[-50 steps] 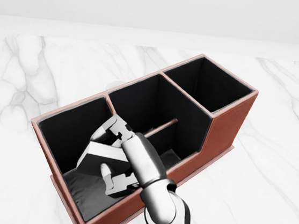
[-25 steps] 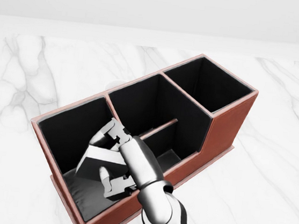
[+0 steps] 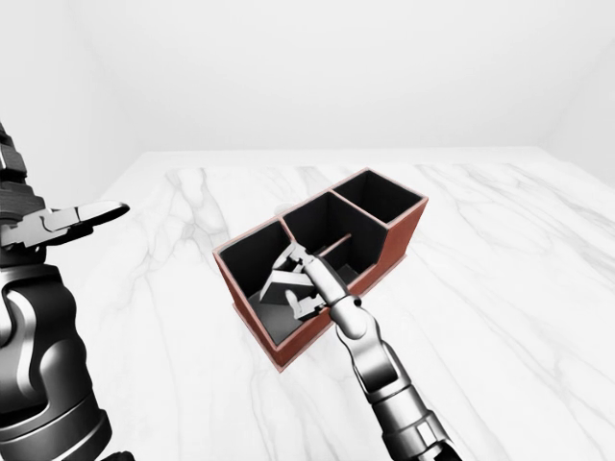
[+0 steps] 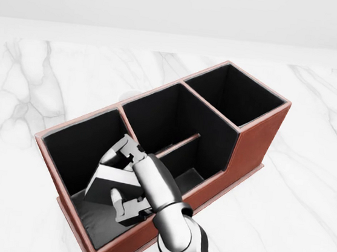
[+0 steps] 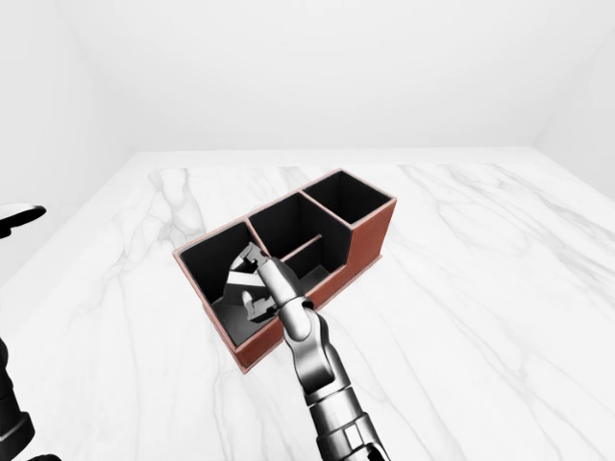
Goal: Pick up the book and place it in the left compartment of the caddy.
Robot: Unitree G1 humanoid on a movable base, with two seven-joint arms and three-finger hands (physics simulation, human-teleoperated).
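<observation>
Grey-silver right hand (image 4: 127,182) reaches down into the left compartment of the caddy (image 4: 259,133), fingers (image 4: 117,200) closed round the book (image 4: 109,177). I read the book as tilted, its lower edge near the compartment floor, though contact is unclear. Left hand (image 3: 72,221) is raised at the left-eye view's left, fingers apparently extended, over the marble table (image 4: 306,196).

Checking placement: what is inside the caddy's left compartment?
The right robot hand holds a grey book, tilted, inside the brown caddy's left compartment. The hand hides the book's right end.
</observation>
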